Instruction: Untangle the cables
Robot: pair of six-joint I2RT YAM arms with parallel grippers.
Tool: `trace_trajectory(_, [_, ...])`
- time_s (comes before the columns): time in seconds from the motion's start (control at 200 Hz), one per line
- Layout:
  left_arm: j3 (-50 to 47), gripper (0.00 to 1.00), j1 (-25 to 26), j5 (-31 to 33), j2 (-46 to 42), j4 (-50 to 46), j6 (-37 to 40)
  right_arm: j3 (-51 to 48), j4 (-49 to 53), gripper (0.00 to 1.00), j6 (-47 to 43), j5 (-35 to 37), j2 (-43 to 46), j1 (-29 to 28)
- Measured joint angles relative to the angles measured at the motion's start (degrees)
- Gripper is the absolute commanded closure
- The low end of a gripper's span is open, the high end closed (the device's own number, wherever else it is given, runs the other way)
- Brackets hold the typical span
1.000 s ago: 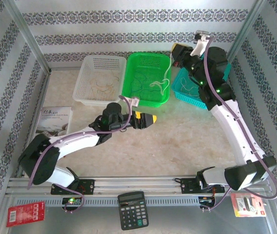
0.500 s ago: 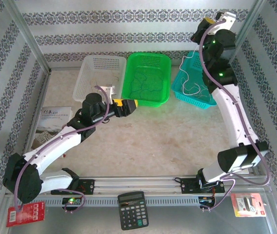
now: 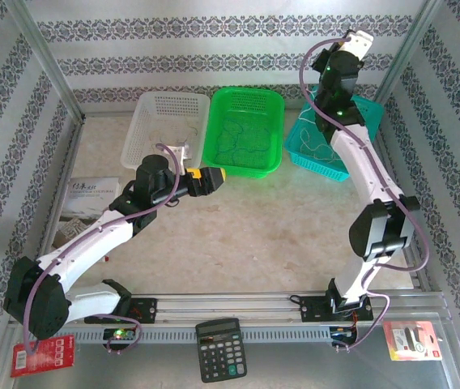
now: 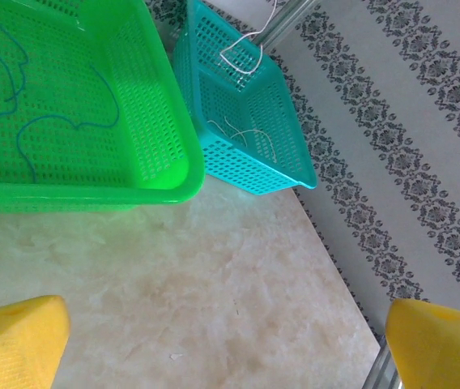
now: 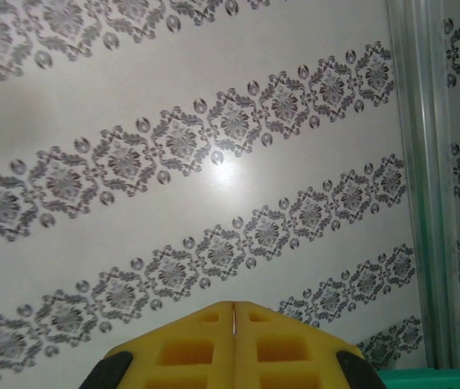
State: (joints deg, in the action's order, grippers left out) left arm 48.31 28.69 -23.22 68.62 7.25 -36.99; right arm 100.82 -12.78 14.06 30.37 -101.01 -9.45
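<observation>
Patterned wallpaper [image 5: 214,170] is facing the raised right gripper [image 5: 232,324], jaws pressing together; the left gripper [image 3: 207,179] is hovering low, jaws spread wide.

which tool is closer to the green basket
Left. The left tool sits open just off the near left corner of the green basket; the right tool is shut, raised toward the back wall, past the teal basket.

Three baskets stand in a row at the far side of the table [image 3: 254,235]: left basket [image 3: 145,166], middle basket [image 3: 238,168], right basket [image 3: 315,162]. I find cables [image 3: 242,139] in the middle and right ones. My left claw [image 3: 216,176] hangs just before the middle basket. A booklet [image 3: 84,198] lies far left, a calculator [image 3: 218,359] at the near edge.
</observation>
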Motion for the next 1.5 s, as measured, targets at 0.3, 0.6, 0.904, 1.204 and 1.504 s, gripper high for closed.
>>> trace_trajectory(0.3, [0.0, 0.00, -0.8, 0.0, -0.4, -2.3, 0.6, 3.7, -4.8, 1.00, -3.7, 5.0, -9.7, 2.6])
trace_trajectory(0.6, [-0.1, 0.00, -1.1, 0.0, -1.0, -2.7, 0.6, -2.5, -4.7, 1.00, -2.7, 6.7, -11.3, 6.0])
trace_trajectory(0.904, [-0.1, 0.00, -1.7, 1.6, -1.8, -3.7, 0.6, -7.3, 3.1, 0.46, 0.5, 1.0, -11.1, 7.8])
trace_trajectory(1.204, [-0.6, 0.00, -2.8, 3.0, -5.7, -6.2, 0.6, -14.7, 13.5, 0.24, 3.6, -7.4, -5.8, 7.8])
trace_trajectory(1.504, [-1.2, 0.00, -6.2, 14.4, -12.9, -11.8, 4.4, -25.3, 13.4, 0.14, 5.8, -14.1, 12.1, 3.7])
